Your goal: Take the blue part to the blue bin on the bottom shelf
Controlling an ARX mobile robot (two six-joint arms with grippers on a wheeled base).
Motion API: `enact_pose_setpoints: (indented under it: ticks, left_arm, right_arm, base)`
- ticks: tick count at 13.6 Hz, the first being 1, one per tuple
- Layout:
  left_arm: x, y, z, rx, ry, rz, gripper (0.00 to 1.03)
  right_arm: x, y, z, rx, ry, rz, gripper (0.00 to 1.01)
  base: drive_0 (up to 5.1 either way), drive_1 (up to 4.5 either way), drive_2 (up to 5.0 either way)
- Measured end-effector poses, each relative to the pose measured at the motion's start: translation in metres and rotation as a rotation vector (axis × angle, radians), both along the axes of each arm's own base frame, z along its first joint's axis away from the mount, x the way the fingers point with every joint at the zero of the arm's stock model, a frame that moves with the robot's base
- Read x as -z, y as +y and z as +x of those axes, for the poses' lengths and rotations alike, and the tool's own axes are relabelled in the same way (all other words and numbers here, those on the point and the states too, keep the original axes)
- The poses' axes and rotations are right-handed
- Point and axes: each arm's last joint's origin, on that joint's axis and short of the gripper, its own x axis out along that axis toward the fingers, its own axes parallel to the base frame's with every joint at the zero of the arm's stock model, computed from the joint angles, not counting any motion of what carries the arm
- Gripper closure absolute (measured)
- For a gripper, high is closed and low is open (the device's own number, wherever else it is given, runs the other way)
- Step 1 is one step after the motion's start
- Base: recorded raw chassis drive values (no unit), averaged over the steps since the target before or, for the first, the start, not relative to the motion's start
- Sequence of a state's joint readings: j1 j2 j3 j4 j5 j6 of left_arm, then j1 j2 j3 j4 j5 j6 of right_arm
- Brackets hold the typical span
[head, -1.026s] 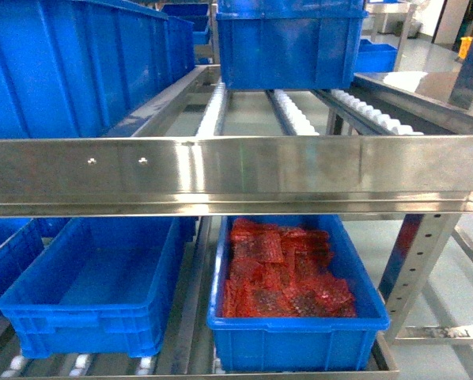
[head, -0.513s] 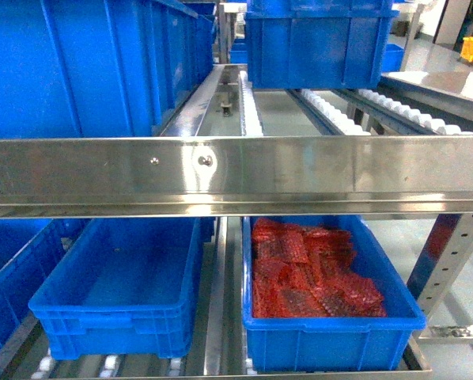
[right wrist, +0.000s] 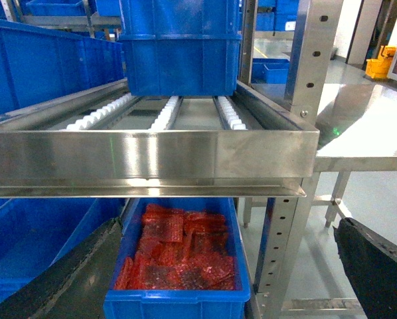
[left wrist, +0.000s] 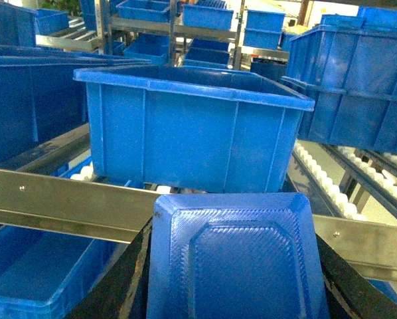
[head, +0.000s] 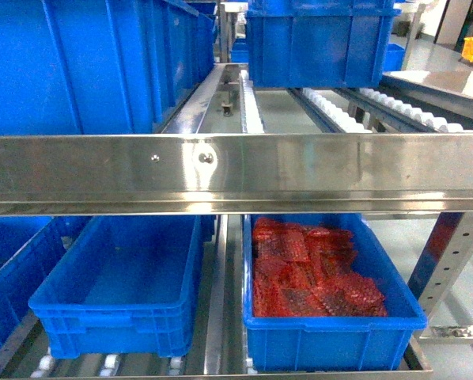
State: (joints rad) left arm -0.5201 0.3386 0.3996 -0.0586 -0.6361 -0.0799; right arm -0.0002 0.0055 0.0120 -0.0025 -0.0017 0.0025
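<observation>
Left wrist view: left pincer grips the blue part above the rail. Right pincer gapes wide, empty. Bottom shelf carries an empty bin beside a red-filled bin.

A pale, glossy floor is being lit from overhead, with light being reflected off it. More racks loaded with blue bins are being seen in rows in the background of the left wrist view. A yellow cart-like object is being shown far off to the right, beside a light wall.
</observation>
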Motion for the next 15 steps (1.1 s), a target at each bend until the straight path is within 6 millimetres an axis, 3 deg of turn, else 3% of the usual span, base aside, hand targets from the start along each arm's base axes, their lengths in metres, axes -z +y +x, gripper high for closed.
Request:
enact_pose_setpoints:
  ticks: [13,15]
  left_arm:
    - [0.0001,0.0,0.0,0.0,0.001,0.001,0.6]
    - [0.0001,0.0,0.0,0.0,0.001,0.001,0.6]
  right_arm:
    - [0.0002,0.0,0.0,0.002,0.002,0.0,0.03]
    - [0.0002,-0.0001,0.0,0.002,0.002,0.0,0.03]
  base:
    - [-5.0,2.47,2.5]
    - [0.0,0.0,0.0]
